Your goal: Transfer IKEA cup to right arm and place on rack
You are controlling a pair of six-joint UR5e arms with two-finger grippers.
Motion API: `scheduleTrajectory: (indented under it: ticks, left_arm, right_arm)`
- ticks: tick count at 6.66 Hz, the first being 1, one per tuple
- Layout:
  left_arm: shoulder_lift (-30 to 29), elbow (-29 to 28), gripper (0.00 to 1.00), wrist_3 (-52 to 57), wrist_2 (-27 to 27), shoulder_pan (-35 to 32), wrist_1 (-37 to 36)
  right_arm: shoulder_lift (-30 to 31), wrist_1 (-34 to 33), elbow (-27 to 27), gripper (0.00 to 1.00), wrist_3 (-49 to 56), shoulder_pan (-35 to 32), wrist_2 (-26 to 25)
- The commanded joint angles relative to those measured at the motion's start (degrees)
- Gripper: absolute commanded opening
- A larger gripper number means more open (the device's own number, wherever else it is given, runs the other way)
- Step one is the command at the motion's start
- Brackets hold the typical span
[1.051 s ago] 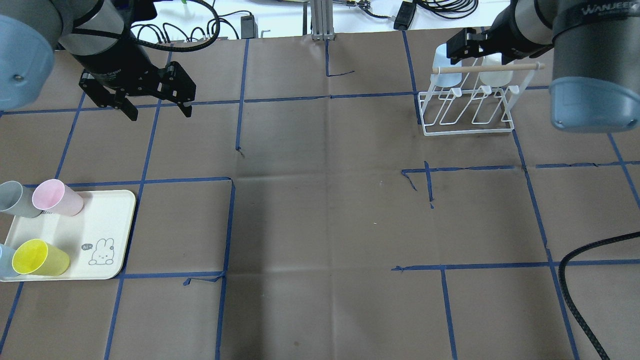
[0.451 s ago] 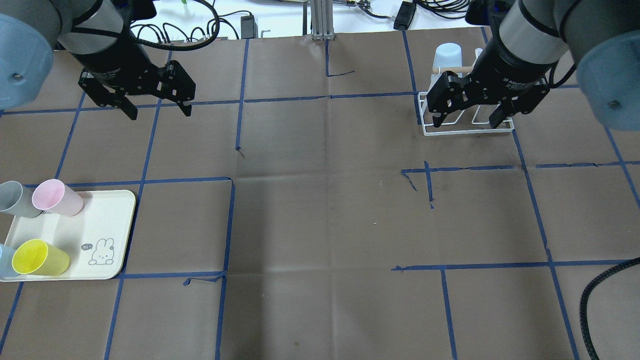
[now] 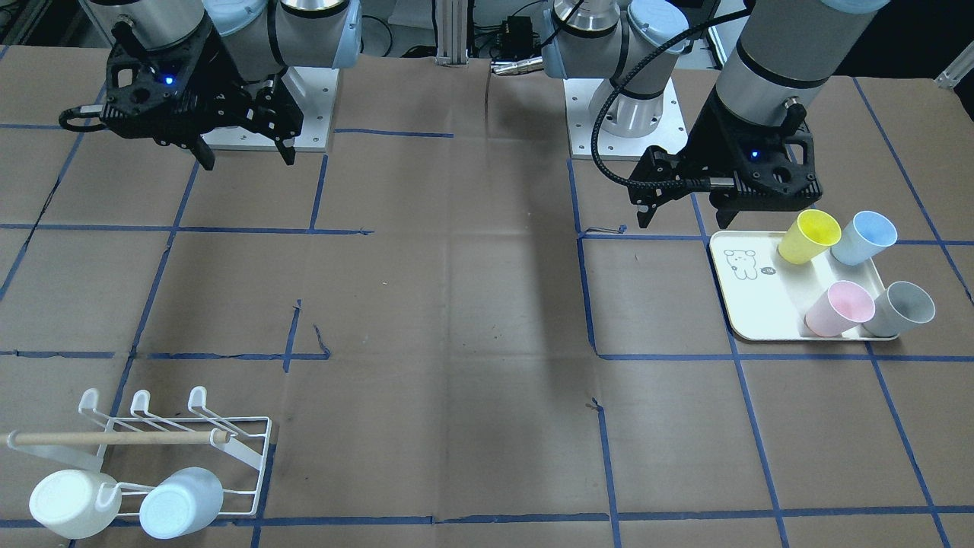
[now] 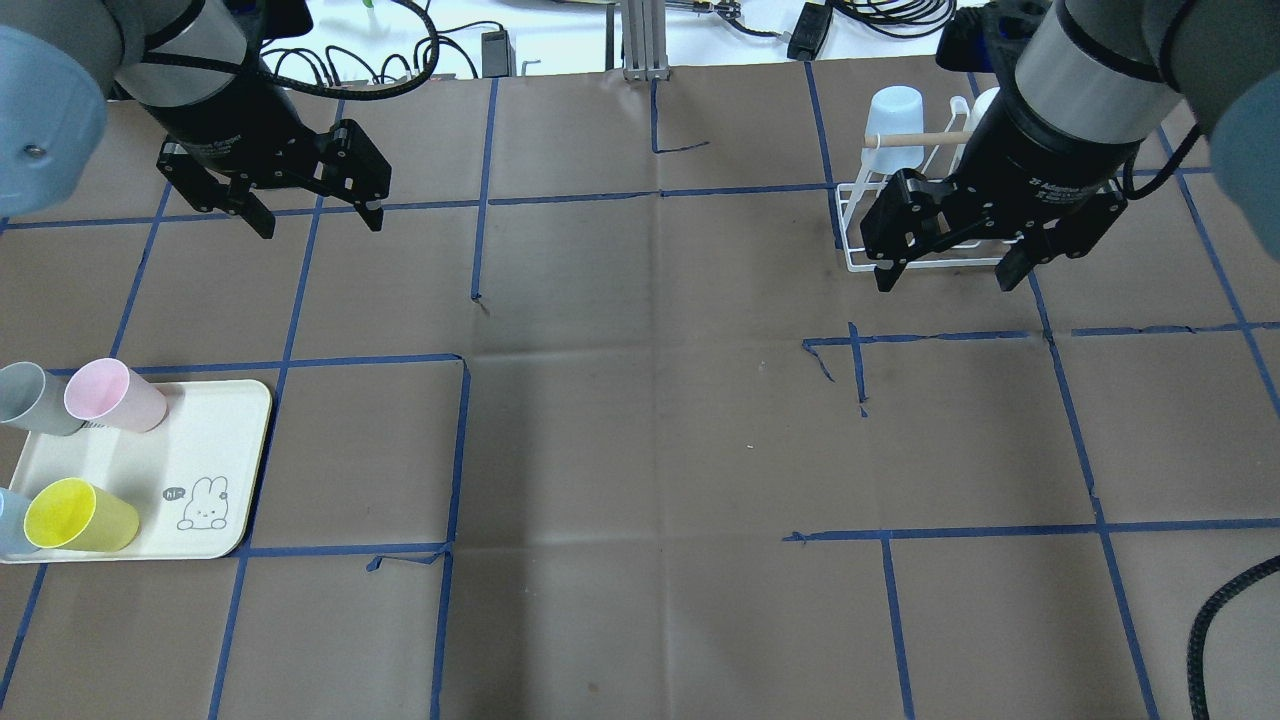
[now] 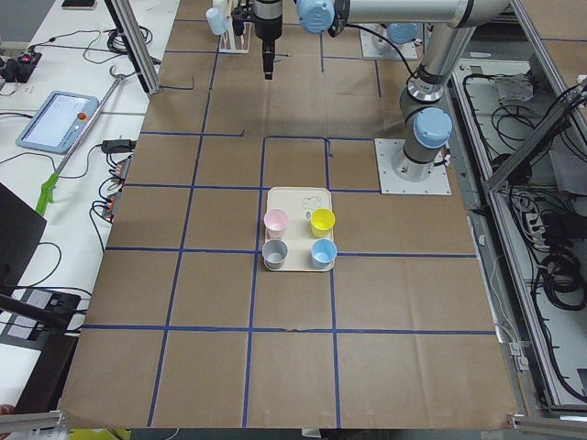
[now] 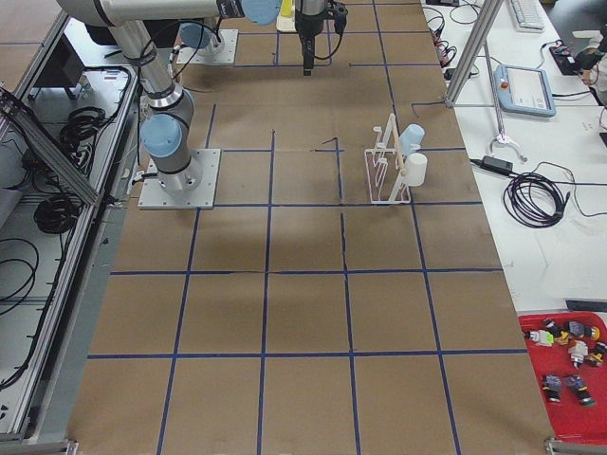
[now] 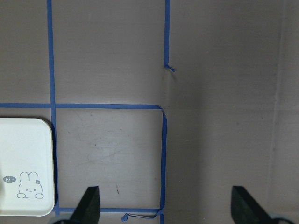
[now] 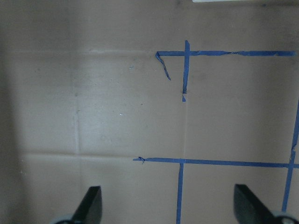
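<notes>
Right gripper (image 4: 945, 285): drawn back from rack toward table middle; jaws spread, empty. Step judged: a cup is racked, next hand-over pending.
Tray (image 4: 200, 440), nearest: four cups upright, mouths up, long axes vertical, yellow cup (image 4: 80, 515) included.
Left gripper (image 4: 322, 230), beyond: jaws apart, empty; must descend on one.
Rack (image 3: 228, 449), farthest: two cups hung.
</notes>
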State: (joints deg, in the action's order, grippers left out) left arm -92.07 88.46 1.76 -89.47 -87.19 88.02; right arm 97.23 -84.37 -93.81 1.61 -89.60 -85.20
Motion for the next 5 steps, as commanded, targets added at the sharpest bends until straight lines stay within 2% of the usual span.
scheduleTrajectory:
  ticks: [1,5]
  left_arm:
    - [0.0,0.1,1.0,0.0,-0.1,0.0,0.0]
    - [0.0,0.0,1.0,0.0,0.0,0.0,0.0]
  right_arm:
    - [1.2,1.1,-0.4,1.0,-1.2,-1.8,-3.1]
    - [-1.5,0.1,-0.7,1.0,-4.3,-6.5,-2.2]
